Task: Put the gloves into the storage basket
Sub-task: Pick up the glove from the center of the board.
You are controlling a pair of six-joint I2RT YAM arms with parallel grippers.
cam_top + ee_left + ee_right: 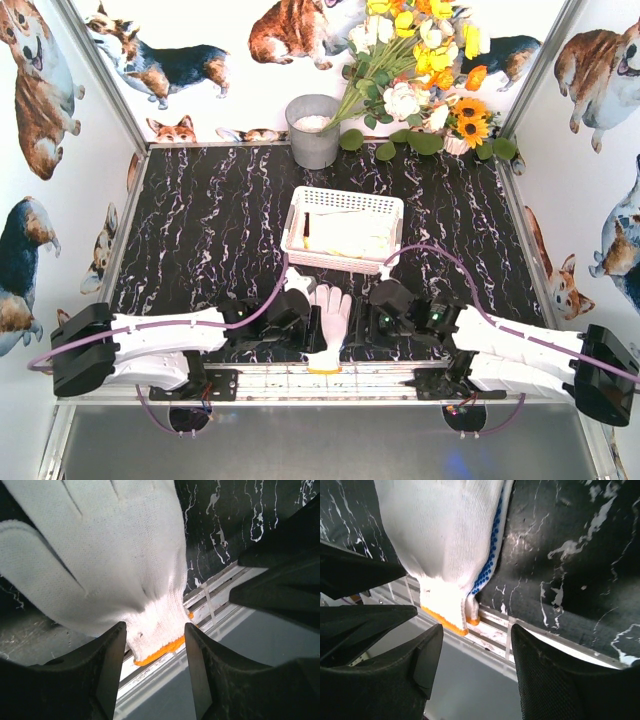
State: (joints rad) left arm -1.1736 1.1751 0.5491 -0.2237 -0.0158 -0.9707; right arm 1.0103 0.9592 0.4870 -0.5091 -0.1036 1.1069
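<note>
One cream-white glove with an orange cuff edge lies flat near the table's front edge, fingers pointing toward the white storage basket. More gloves lie inside the basket. My left gripper sits at the glove's left. In the left wrist view it is open, its fingertips on either side of the glove's cuff. My right gripper sits at the glove's right. In the right wrist view it is open and holds nothing, and the glove shows blue dots along its underside.
A grey round bucket stands behind the basket, with a bunch of artificial flowers to its right. A metal rail runs along the table's front edge just under the glove's cuff. Walls close in the left, right and back.
</note>
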